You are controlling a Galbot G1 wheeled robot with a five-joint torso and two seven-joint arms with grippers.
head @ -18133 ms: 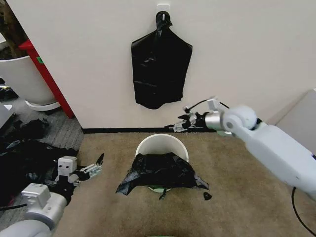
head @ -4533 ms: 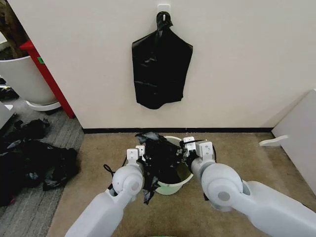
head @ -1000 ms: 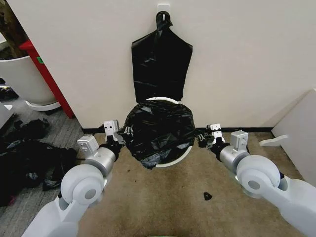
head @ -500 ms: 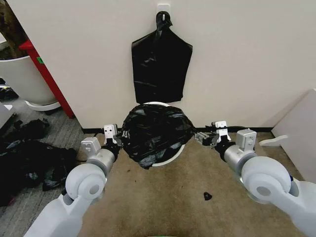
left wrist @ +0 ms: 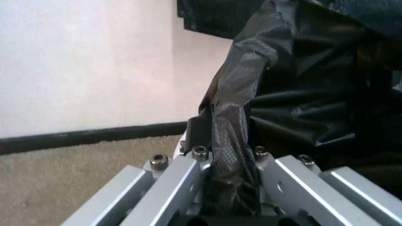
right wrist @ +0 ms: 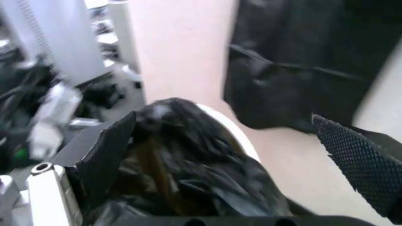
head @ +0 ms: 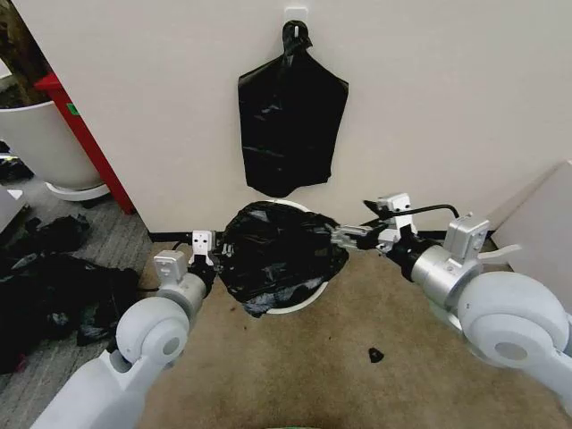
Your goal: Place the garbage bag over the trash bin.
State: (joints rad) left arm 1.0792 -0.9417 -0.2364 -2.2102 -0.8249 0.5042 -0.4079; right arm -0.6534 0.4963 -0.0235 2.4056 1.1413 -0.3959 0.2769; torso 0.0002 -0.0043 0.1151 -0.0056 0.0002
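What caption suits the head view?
Left gripper pinches the garbage bag covering the trash bin; right gripper open beside it.

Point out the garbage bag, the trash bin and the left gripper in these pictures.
garbage bag [head: 281,250], head view, its wrinkled middle.
trash bin [head: 288,308], head view, its white rim.
left gripper [left wrist: 229,155], left wrist view, between its fingertips.

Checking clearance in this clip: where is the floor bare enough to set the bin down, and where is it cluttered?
Bare carpet lies in front of the trash bin, between the two arms, apart from one small black scrap. Crowded: the heap of black bags on the floor at left. The left tool pinches the garbage bag; the right tool is open at its rim.
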